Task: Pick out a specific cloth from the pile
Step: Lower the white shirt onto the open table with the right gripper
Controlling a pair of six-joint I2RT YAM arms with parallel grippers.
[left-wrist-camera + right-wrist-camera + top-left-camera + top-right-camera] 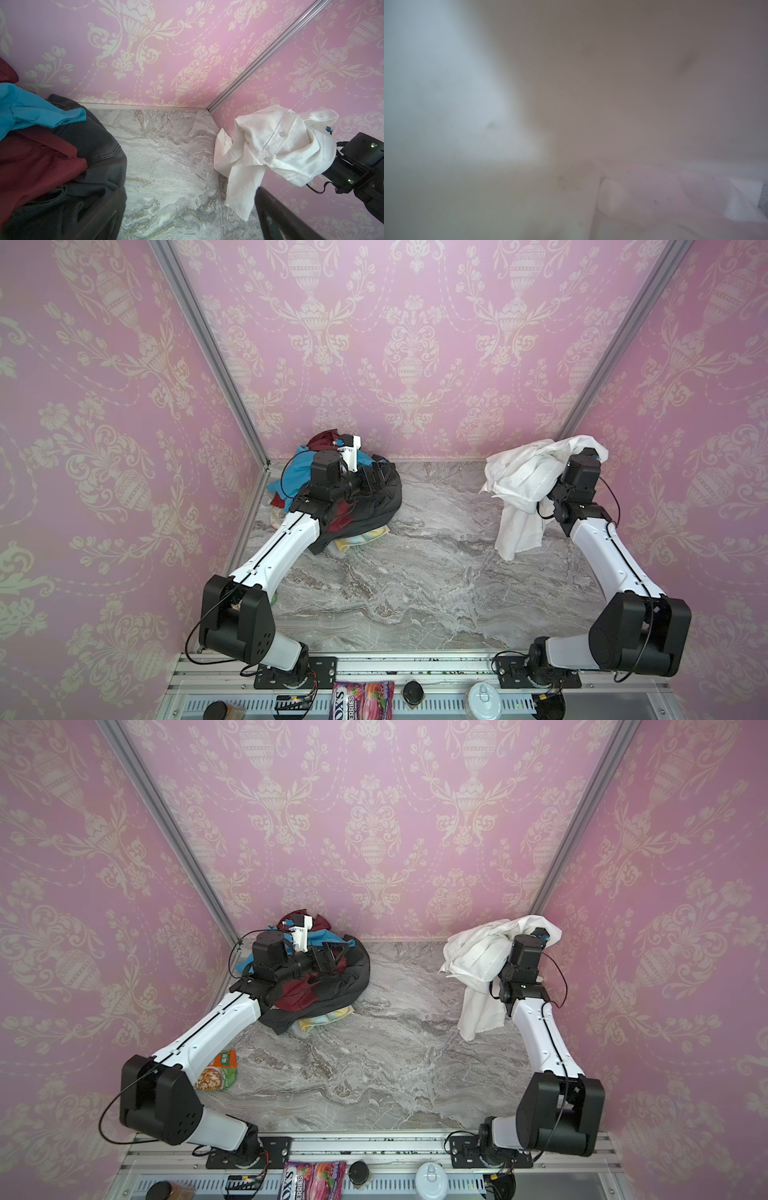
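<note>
Garments in bright blue, maroon and dark grey make up the pile (pixel 374 506) at the back left of a marble tabletop (pixel 415 597). A pastel yellow tie-dye cloth (pixel 353 540) peeks out at its front edge. Just above the heap, the left gripper (pixel 376 477) has its jaws spread wide and holds nothing. Bare marble lies between the pile and the white button-up shirt (pixel 525 485), which is well apart at the back right. The shirt is bunched up and lifted, with one end trailing down toward the table. The right gripper is buried under that fabric, its jaws closed and apparently pinching the shirt. The right wrist view shows only a pale blur of cloth.
</note>
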